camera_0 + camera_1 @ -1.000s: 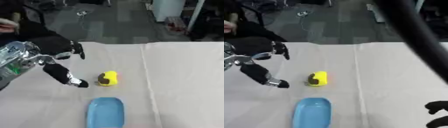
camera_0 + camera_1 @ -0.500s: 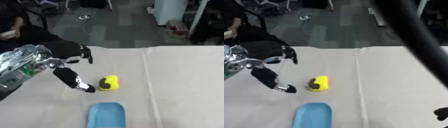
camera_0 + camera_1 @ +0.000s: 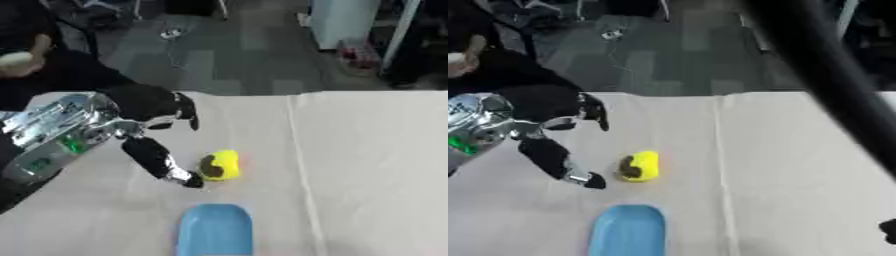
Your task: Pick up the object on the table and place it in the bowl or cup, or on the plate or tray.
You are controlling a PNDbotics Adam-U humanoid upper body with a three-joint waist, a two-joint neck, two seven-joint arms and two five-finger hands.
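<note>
**Robot hand spread beside the yellow object, nothing gripped**

Left eye view: the left robot hand is seen entering from the left edge on a silver and black arm. Its fingers are spread and released, with nothing held between them. One long digit is stretched down toward the table, its tip lying just beside the yellow object; whether the tip actually touches the object cannot be told from this view. Another finger is pointed to the right, its tip bent down toward the table. The yellow object is found resting on the pale cloth that covers the table, near the middle, with a dark patch on the side turned toward the robot hand. A blue tray is set at the lower edge, just in front of the object and apart from it. A seam in the cloth is seen running from the far edge toward the near edge, right of the object.

Right eye view: the same arrangement is shown, shifted leftward. A thick dark bar is crossed diagonally over the upper right. At the lower right edge a small dark shape is glimpsed, possibly part of the right robot hand, though its state cannot be made out.
</note>
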